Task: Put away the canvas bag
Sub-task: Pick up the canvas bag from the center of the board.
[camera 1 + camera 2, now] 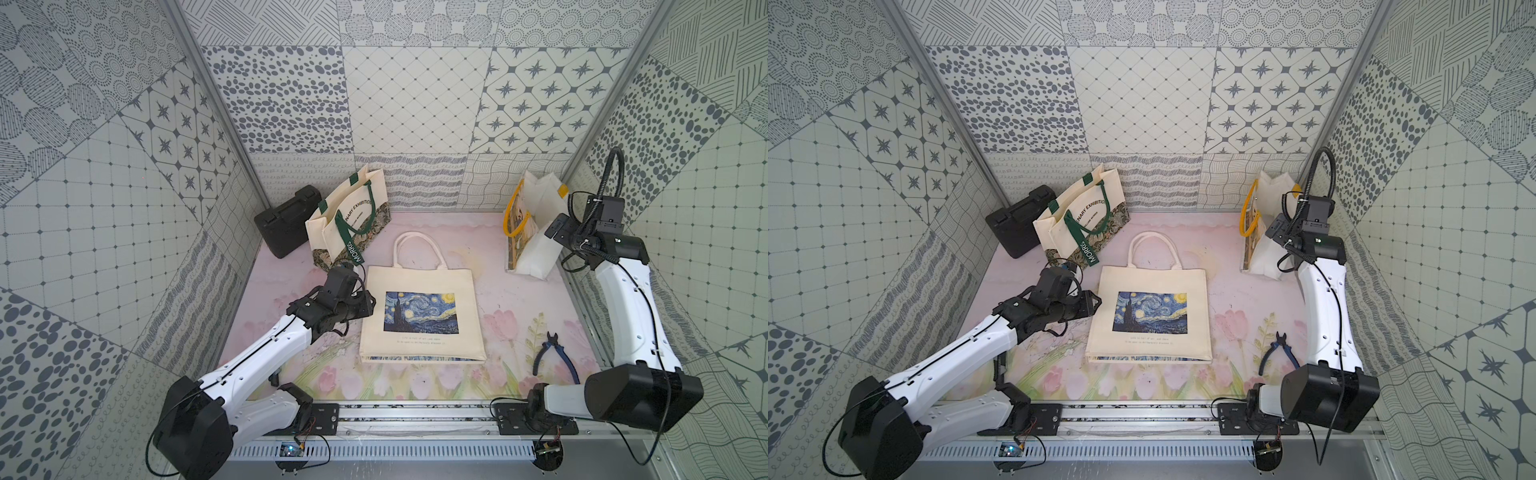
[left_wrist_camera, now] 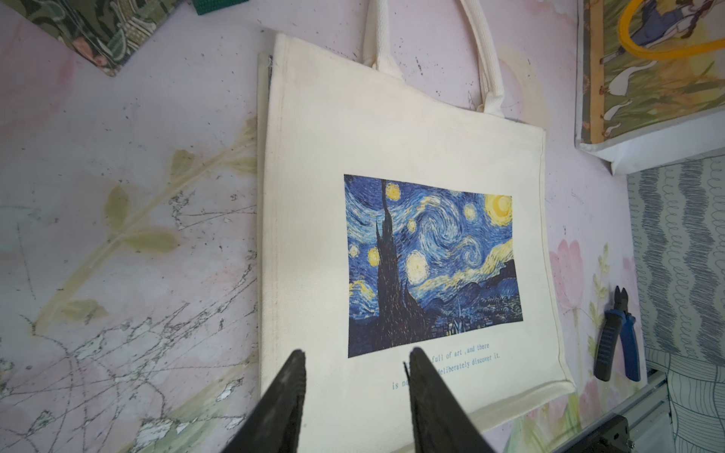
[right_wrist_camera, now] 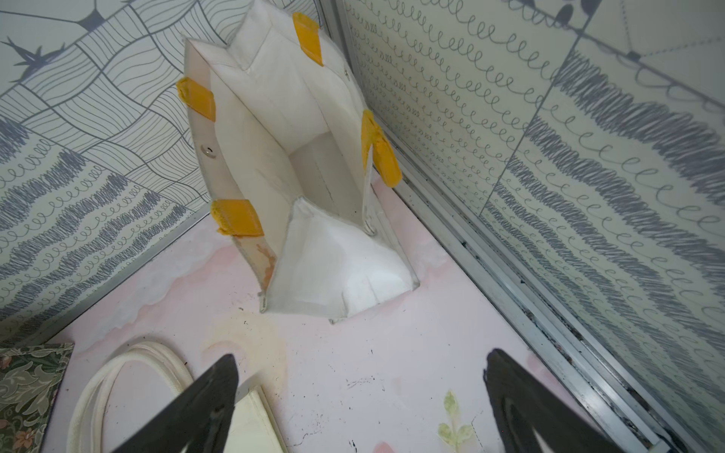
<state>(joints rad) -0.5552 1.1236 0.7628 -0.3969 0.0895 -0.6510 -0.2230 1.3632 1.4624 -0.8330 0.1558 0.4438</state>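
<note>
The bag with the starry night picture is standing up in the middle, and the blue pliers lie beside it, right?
Not quite: the starry bag lies flat, as both top views show. The blue pliers do lie beside it.

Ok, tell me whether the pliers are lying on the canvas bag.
No, the pliers lie on the table, apart from the canvas bag.

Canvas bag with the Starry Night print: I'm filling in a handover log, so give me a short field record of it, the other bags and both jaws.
canvas bag: lying flat, print up, handles toward the far side
green-handled tote: upright, far left, beside black case
yellow-handled bag: upright, open, looks empty, far right corner
left jaws: apart over the canvas bag's edge, holding nothing
right jaws: wide apart, holding nothing
</note>
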